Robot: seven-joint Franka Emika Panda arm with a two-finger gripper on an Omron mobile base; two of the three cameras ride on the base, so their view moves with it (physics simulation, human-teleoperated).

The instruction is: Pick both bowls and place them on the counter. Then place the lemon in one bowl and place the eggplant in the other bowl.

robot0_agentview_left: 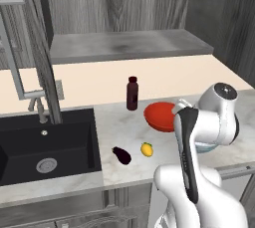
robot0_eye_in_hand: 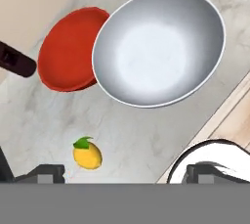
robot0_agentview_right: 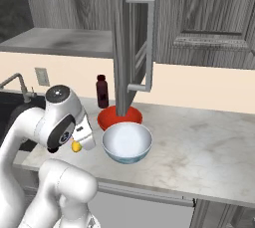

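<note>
The counter (robot0_agentview_right: 209, 147) carries everything now, so I take the white bowl (robot0_agentview_right: 127, 142) as my landmark: it sits near the front edge, and the red bowl (robot0_agentview_right: 119, 116) lies just behind it toward the wall, rims touching or overlapping as far as I can tell. The dark bottle (robot0_agentview_right: 102, 91) stands beyond the red bowl. The eggplant (robot0_agentview_left: 121, 155) lies on the stone well to the sink side of the white bowl, and the lemon (robot0_eye_in_hand: 88, 155) rests between the eggplant and the white bowl, apart from both. The bowls are not finished, so I judge them to be my next job. When the lemon's turn comes I should shift sideways until the lemon sits midway between my fingertips (robot0_eye_in_hand: 45, 173), come straight down, and close across its short width so it does not roll or squirt out; the bowls are close enough that I must keep clear of their rims. My gripper (robot0_eye_in_hand: 124, 175) hangs above the counter, pointing straight down, fingers spread wide and holding nothing, with the arm folded back toward the base.
</note>
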